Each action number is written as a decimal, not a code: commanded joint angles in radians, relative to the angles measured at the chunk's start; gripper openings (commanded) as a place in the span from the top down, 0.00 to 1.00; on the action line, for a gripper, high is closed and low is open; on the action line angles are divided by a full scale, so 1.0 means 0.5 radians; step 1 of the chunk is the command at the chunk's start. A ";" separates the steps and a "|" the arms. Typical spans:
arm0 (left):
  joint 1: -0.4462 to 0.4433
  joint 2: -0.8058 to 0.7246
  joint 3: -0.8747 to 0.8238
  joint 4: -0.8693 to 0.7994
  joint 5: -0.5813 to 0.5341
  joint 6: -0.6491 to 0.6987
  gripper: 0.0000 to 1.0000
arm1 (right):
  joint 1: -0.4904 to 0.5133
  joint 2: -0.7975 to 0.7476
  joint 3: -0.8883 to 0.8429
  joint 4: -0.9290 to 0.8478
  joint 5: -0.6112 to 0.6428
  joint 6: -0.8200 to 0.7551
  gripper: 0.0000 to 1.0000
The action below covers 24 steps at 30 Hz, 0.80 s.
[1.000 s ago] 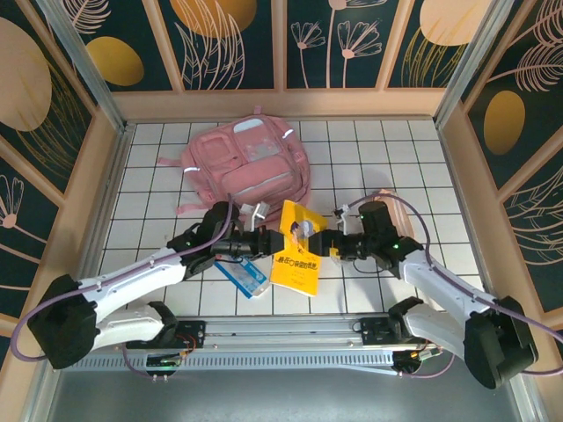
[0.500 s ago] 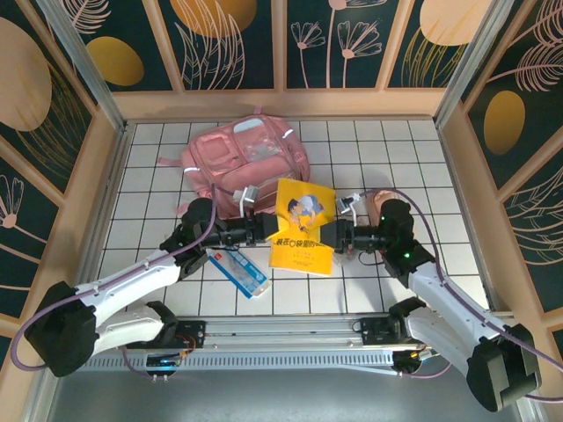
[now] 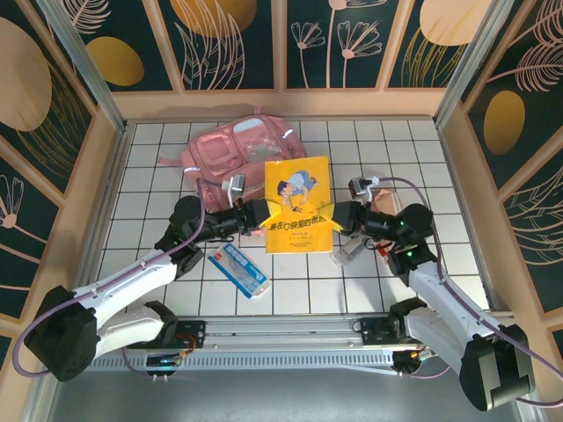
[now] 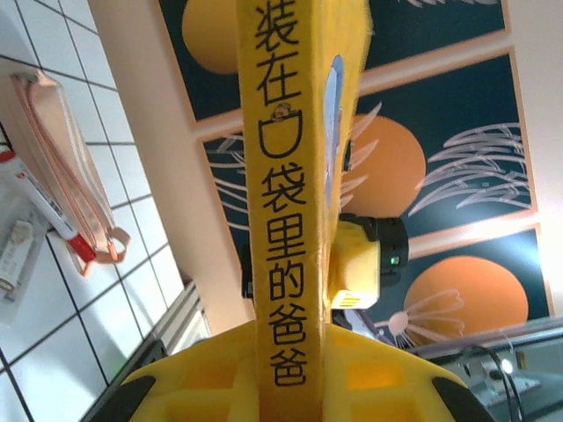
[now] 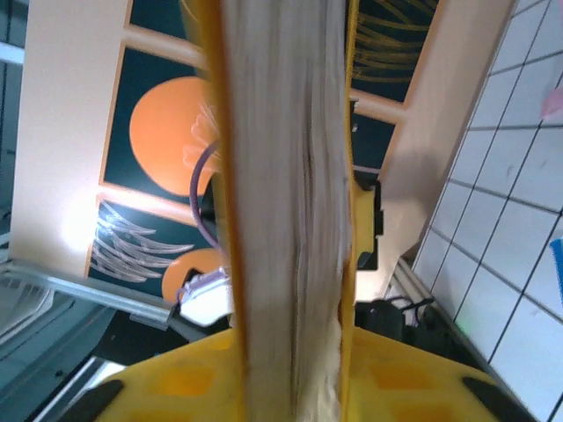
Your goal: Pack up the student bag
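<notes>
The yellow book (image 3: 297, 204) is clamped by its spine in the left gripper (image 3: 261, 217) and by its page edge in the right gripper (image 3: 334, 220) (both arms reach inward), with the student bag (image 3: 230, 149) beyond them.

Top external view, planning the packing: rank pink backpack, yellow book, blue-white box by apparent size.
1. pink backpack, partly covered.
2. yellow book, close behind; held nearer the camera, so unsure.
3. blue-white box, smallest.

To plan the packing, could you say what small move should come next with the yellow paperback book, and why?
Probably open the left gripper. The yellow paperback book hangs above the table, spine clamped by that gripper, page edge by the right gripper, so one arm could carry it to the pink fabric backpack.
</notes>
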 commanded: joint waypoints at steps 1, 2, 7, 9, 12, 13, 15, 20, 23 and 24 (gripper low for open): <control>0.023 0.005 -0.043 0.147 -0.158 -0.020 1.00 | -0.010 -0.015 0.033 0.029 0.069 -0.015 0.79; 0.024 0.017 -0.030 0.130 -0.152 -0.006 1.00 | -0.011 0.011 0.047 0.036 0.055 -0.018 0.83; 0.022 0.072 -0.004 0.139 -0.131 0.007 0.99 | -0.006 0.103 0.075 0.163 0.091 0.048 1.00; 0.024 0.094 0.012 0.141 -0.117 0.014 1.00 | -0.005 0.151 0.075 0.284 0.104 0.118 0.80; 0.022 0.133 0.014 0.228 -0.100 -0.034 1.00 | -0.001 0.241 0.070 0.482 0.134 0.235 0.60; 0.025 0.143 0.014 0.264 -0.101 -0.053 1.00 | 0.005 0.271 0.067 0.555 0.155 0.278 0.54; 0.021 0.153 0.007 0.309 -0.128 -0.077 1.00 | 0.017 0.325 0.065 0.668 0.206 0.329 0.47; 0.021 0.188 -0.011 0.372 -0.224 -0.124 1.00 | 0.145 0.458 0.064 0.794 0.453 0.308 0.58; 0.022 0.190 0.000 0.307 -0.213 -0.097 0.92 | 0.162 0.446 0.042 0.715 0.570 0.279 0.80; 0.023 0.173 0.014 0.202 -0.214 -0.046 0.81 | 0.142 0.416 0.025 0.638 0.594 0.263 0.88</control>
